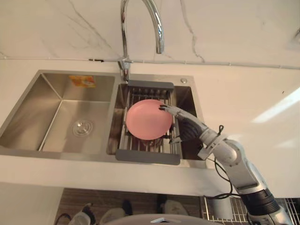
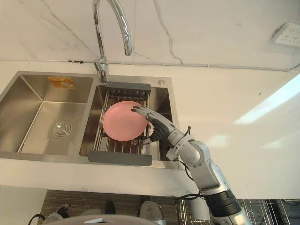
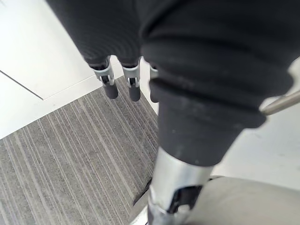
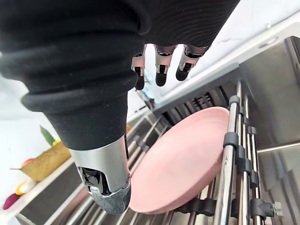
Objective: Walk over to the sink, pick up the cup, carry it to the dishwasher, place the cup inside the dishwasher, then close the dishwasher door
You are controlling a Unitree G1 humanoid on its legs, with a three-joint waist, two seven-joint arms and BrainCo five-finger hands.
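Down low first: the left hand (image 3: pixel 132 82) hangs over the grey striped floor (image 3: pixel 70 164), fingers loose and pointing down, nothing in them.

Up to the white countertop (image 1: pixel 93 168), whose front edge runs straight across. Set into it is the stainless steel double sink (image 1: pixel 28 117). The left basin is bare steel around its round drain (image 1: pixel 82 126), so there's plenty of room there.

The right basin is the busy one. A steel wire dish rack with dark grey end bars (image 1: pixel 147 157) spans it from front edge to back edge. The round pink plate (image 1: pixel 146 120) leans tilted in that rack, towards its back half.

The right hand (image 1: pixel 185 124) reaches in over the right edge of the sink. Its fingers are stretched out straight across the plate's right rim and its thumb sits low by the rack wires. It's spread wide and gripping nothing. I can't tell whether the fingertips touch the rim.

To the right of the sink the countertop is broad and flat.

At the back edge, between the basins, stands the tall curved chrome faucet (image 1: pixel 124 28), with its spout arching over the rack. Behind it rises the white veined wall (image 1: pixel 225 28).
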